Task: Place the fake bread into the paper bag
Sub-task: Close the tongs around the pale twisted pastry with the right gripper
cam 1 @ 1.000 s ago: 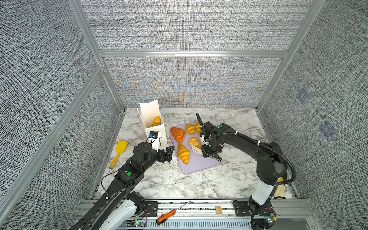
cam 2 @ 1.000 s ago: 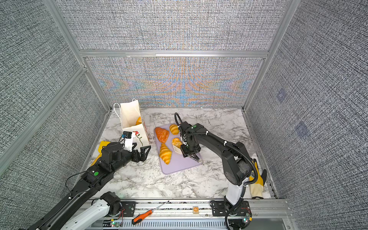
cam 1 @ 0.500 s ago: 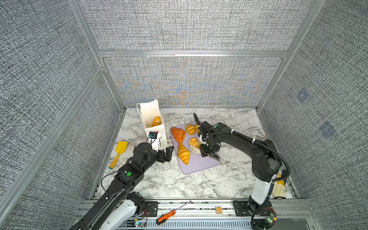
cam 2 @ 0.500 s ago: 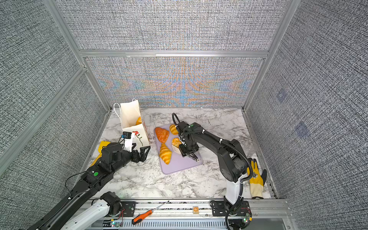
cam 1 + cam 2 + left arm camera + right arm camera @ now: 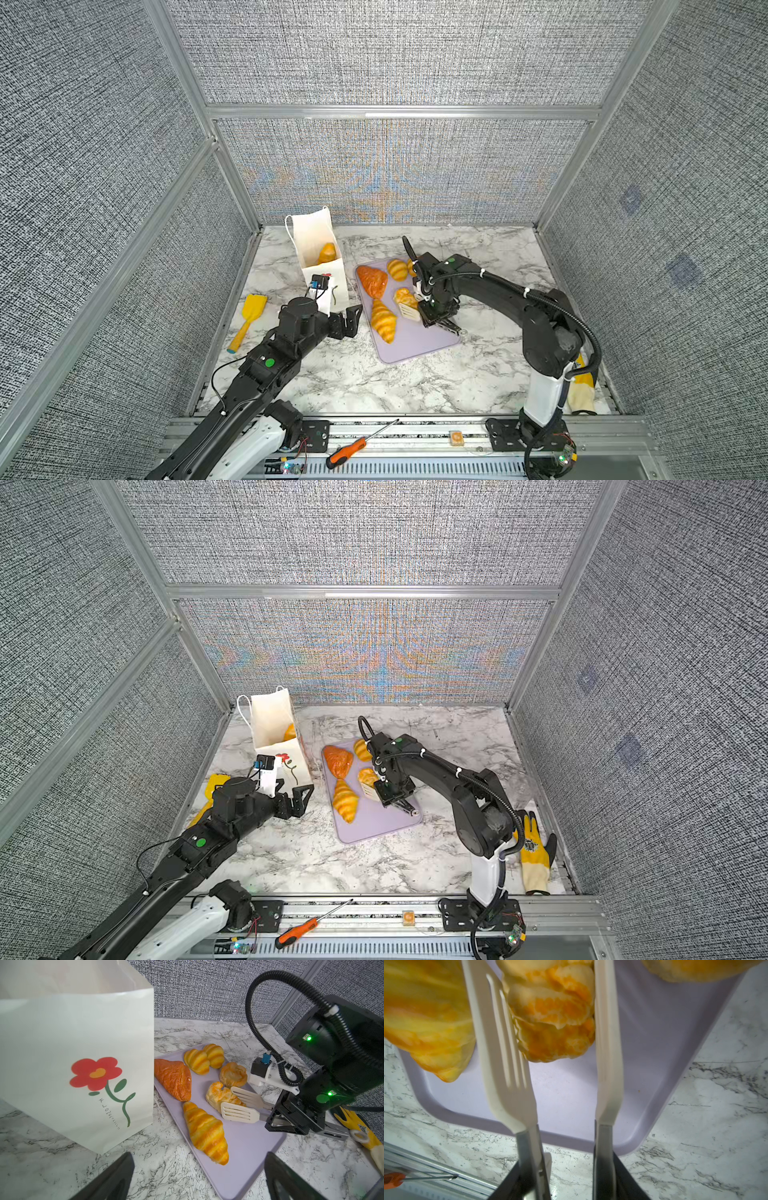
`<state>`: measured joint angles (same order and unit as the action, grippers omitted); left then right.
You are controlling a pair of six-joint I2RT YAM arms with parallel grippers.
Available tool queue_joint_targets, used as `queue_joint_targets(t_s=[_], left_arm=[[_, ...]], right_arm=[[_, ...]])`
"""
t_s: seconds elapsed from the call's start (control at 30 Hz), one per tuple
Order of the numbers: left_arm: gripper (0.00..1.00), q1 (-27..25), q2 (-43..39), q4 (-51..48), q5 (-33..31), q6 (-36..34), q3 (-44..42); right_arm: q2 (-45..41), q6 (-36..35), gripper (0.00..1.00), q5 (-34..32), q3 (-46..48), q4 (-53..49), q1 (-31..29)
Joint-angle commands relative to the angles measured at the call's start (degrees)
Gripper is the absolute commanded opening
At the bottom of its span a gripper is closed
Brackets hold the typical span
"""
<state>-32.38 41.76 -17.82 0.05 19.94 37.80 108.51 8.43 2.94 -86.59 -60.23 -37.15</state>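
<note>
The white paper bag (image 5: 330, 279) stands up at the back left of the marble table (image 5: 374, 382). Its top is open and it has a red flower on its front. 1 yellow roll (image 5: 327, 252) is already inside it.

Just to the right of the bag lies a purple tray (image 5: 415, 343) with 6 pieces of toy bread on it. The dark red-brown croissant (image 5: 372, 280) lies at the side near the bag. The long yellow croissant (image 5: 345, 801) lies closer to the front. 2 striped rolls (image 5: 196, 1061) sit side by side at the far end, and a round bun (image 5: 233, 1074) sits next to them.

The right gripper (image 5: 435, 319) reaches over the tray and holds white tongs (image 5: 241, 1112) with flat, slotted ends. The tongs are closed on the twisted bun (image 5: 217, 1093) in the middle of the tray. 1 flat end is on each side of the bun, and both touch it. The bun still rests on the tray.

The left gripper (image 5: 298, 802) hovers well above the table, just in front of the bag and near the tray. Its jaws are wide apart and hold nothing.

A yellow spatula (image 5: 249, 316) lies at the left edge of the table, well apart from the bread. A yellow glove (image 5: 532, 854) lies at the right edge. An orange screwdriver (image 5: 347, 451) lies on the metal rail in front.
</note>
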Motion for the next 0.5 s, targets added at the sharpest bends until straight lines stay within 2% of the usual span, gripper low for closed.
queue_joint_targets(t_s=[0.0, 0.47], left_arm=[[0.99, 0.04, -0.1, 0.68, 0.19, 0.19, 0.33], [0.99, 0.04, 0.18, 1.65, 1.55, 0.36, 0.21]], right_arm=[[-0.13, -0.86, 0.47, -0.1, -0.58, -1.7, -0.04], [-3.5, -1.75, 0.4, 2.86, -0.31, 0.02, 1.01]])
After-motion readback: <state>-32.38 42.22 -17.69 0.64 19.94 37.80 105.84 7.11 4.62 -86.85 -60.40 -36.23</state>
